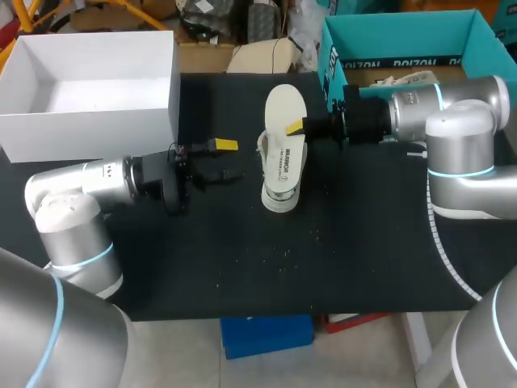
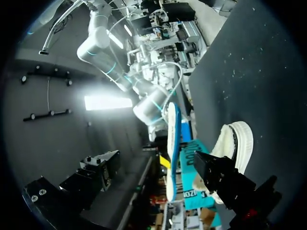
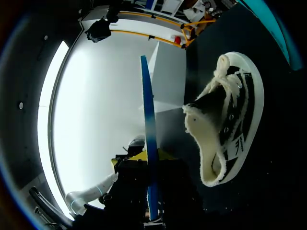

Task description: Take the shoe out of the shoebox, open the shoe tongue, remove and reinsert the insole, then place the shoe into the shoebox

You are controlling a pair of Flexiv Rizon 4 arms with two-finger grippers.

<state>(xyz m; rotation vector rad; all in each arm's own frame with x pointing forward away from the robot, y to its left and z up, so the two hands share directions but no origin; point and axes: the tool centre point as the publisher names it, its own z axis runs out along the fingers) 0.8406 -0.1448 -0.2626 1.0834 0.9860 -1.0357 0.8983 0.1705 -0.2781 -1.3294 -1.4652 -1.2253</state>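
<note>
right gripper [image 1: 297, 127]: fingers closed on insole [image 1: 284, 105], gripped at its side, held flat. shoe [image 1: 279, 182] on table [image 1: 242, 259] beneath insole, apart from it in right wrist view. long axes roughly parallel, running away from robot. shoe opening turned toward right gripper. left gripper [image 1: 224, 159]: fingers parted, nothing held, near shoe's other side. reinsertion judged to hinge on insole end being aligned with opening.
</note>
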